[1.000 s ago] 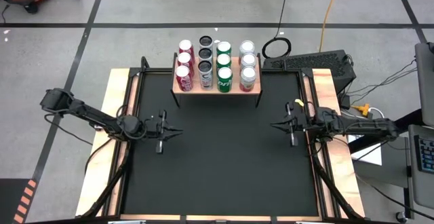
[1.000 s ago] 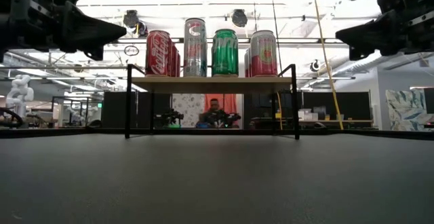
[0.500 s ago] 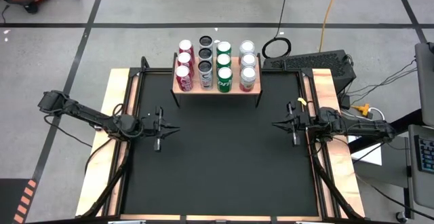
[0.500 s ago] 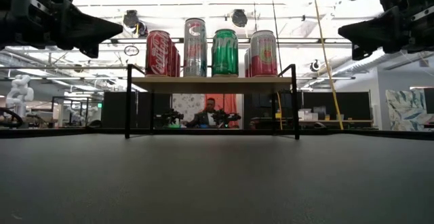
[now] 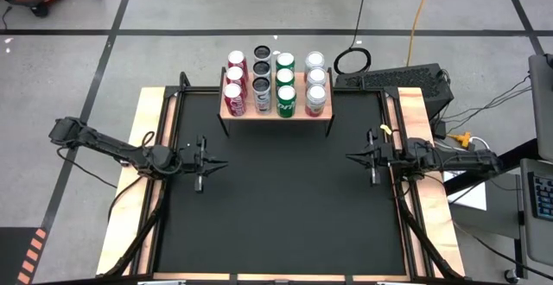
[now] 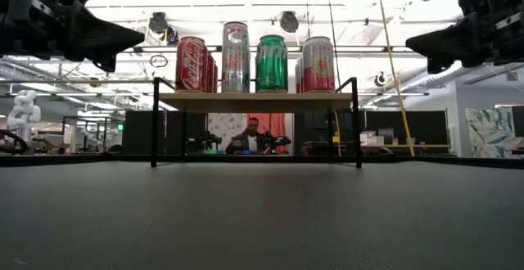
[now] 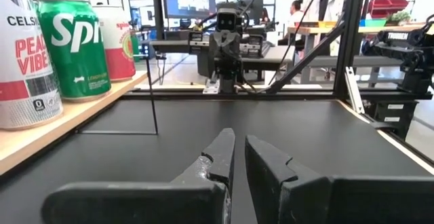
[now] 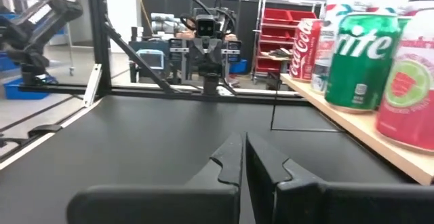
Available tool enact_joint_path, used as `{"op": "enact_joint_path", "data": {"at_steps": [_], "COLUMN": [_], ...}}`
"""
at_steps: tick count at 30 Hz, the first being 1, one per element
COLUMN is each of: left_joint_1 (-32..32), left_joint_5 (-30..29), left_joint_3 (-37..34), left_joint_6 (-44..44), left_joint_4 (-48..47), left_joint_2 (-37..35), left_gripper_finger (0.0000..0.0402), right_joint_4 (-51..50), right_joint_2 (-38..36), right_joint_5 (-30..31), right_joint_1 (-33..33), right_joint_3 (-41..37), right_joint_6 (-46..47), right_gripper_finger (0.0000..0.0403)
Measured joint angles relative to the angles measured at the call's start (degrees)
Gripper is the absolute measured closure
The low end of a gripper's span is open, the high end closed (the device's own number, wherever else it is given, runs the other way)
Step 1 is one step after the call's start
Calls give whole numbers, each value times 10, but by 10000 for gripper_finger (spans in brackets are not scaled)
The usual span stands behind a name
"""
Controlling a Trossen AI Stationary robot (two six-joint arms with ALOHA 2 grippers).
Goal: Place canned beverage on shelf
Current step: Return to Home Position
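- The black desk (image 5: pixel 276 224) lies bare at its front edge, the same as a second ago.
- Halfway back, the left tool (image 5: pixel 222 165) hangs over the desk's left side, pointing toward the middle. Its fingers (image 7: pixel 220 157) are pressed together with only a thin slit between them, and they hold nothing. It has drawn back a little toward the left edge since the earlier picture.
- Level with it on the right side, the right tool (image 5: pixel 349 156) points inward to face the left one. Its fingers (image 8: pixel 230 157) are also pressed together and empty. It sits almost where it was, with only a slight shift.
- Both tools are well apart from each other and from the shelf.
- At the far edge of the desk stands the shelf (image 6: pixel 255 101), in the same place as before.
- Twelve cans stand upright on it in four lines of three: red cans (image 5: pixel 233 92) at the left, then tall pale cans (image 5: pixel 262 99), green cans (image 5: pixel 285 99), and pink cans (image 5: pixel 316 99) at the right. None has moved.
- Beyond the shelf, seen under its board, a person (image 6: pixel 252 131) sits in the room behind.
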Motion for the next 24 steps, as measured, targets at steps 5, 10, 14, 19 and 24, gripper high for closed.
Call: {"op": "enact_joint_path", "data": {"at_steps": [5, 10, 14, 19, 24], "left_joint_1": [0, 0, 0, 0, 1], "left_joint_5": [0, 1, 2, 2, 2], "left_joint_3": [0, 0, 0, 0, 0], "left_joint_6": [0, -10, -8, 14, 15], "left_joint_4": [-40, -89, -129, -167, -222], "left_joint_2": [-27, -72, -113, -169, -227], "left_gripper_finger": [362, 362, 362, 362, 362], "right_joint_4": [2, 2, 0, -3, -2], "right_joint_2": [0, 0, 0, 0, 0], "right_joint_5": [-2, -2, -2, -27, -45], "right_joint_1": [17, 27, 27, 27, 27], "right_joint_3": [0, 0, 0, 0, 0], "right_joint_6": [-9, -13, -10, -14, -13], "right_gripper_finger": [403, 403, 403, 403, 403]}}
